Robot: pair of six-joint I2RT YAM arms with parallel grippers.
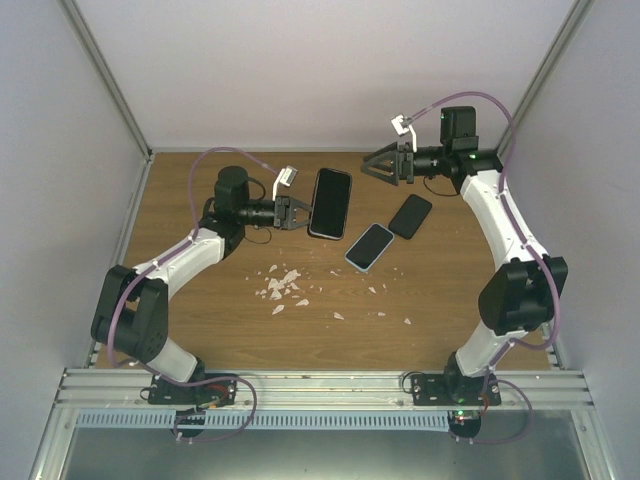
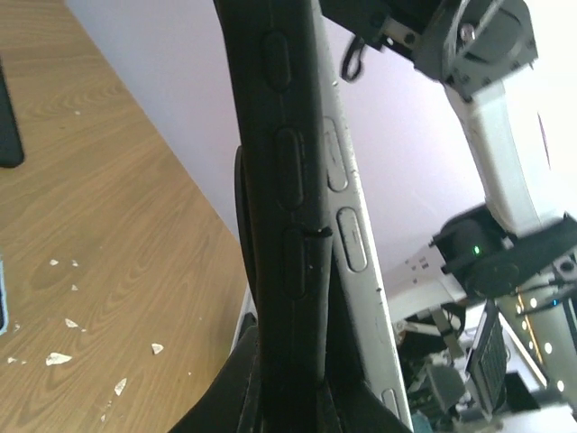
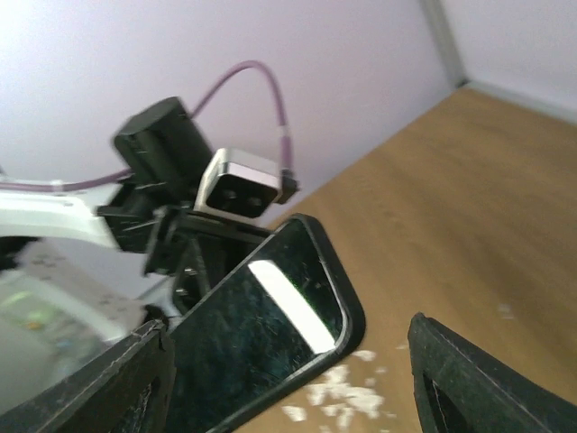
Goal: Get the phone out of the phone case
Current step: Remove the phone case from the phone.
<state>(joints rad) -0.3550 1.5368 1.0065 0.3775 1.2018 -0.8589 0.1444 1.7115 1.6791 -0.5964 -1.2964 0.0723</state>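
Above the worktop (image 1: 230, 330) near 12 o'clock the phone (image 1: 330, 203), its case (image 2: 275, 180) seemingly peeling off one edge, sits clamped in the left tool (image 1: 296, 213); the right tool (image 1: 378, 166), jaws wide at 1 o'clock, must next grip that freed edge and pull.
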